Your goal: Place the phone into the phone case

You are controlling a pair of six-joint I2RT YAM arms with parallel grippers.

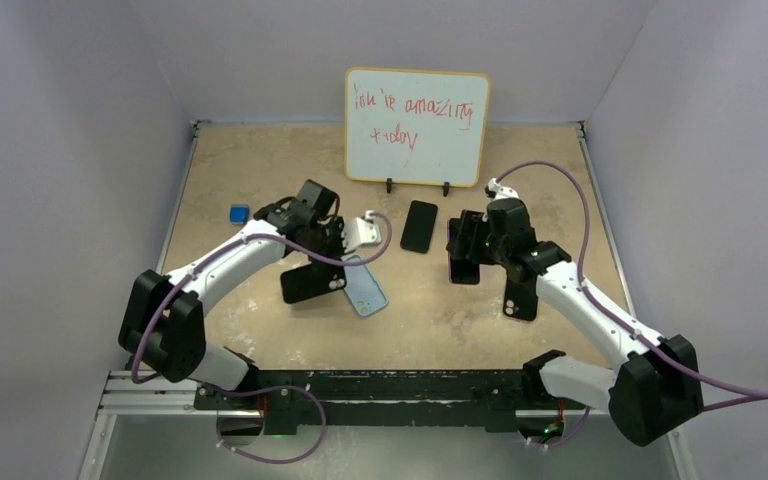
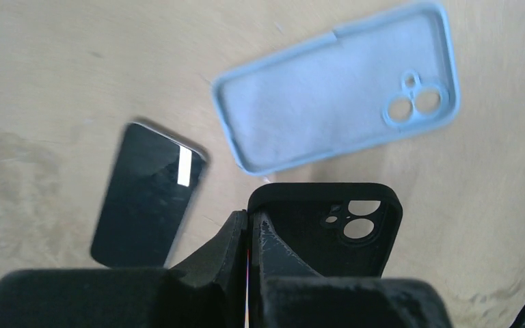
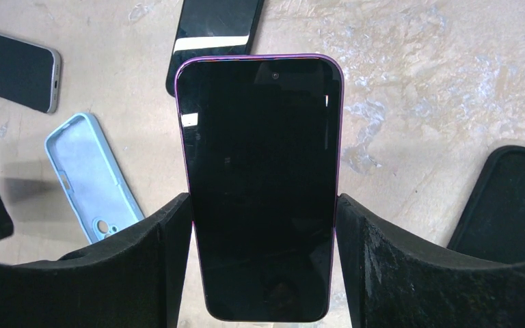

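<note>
**Phone gripped, phone case still empty**

My right hand point(image 3: 261, 205) clamps the phone point(image 3: 260, 137) by its long edges, held off to the right of the phone case point(image 3: 92, 174). Left hand point(image 2: 248, 220) is fully closed at the black case point(image 2: 335, 225); it's pinching it. Risk: the phone case is held only by its edge, so pressing in may tilt it.
</note>
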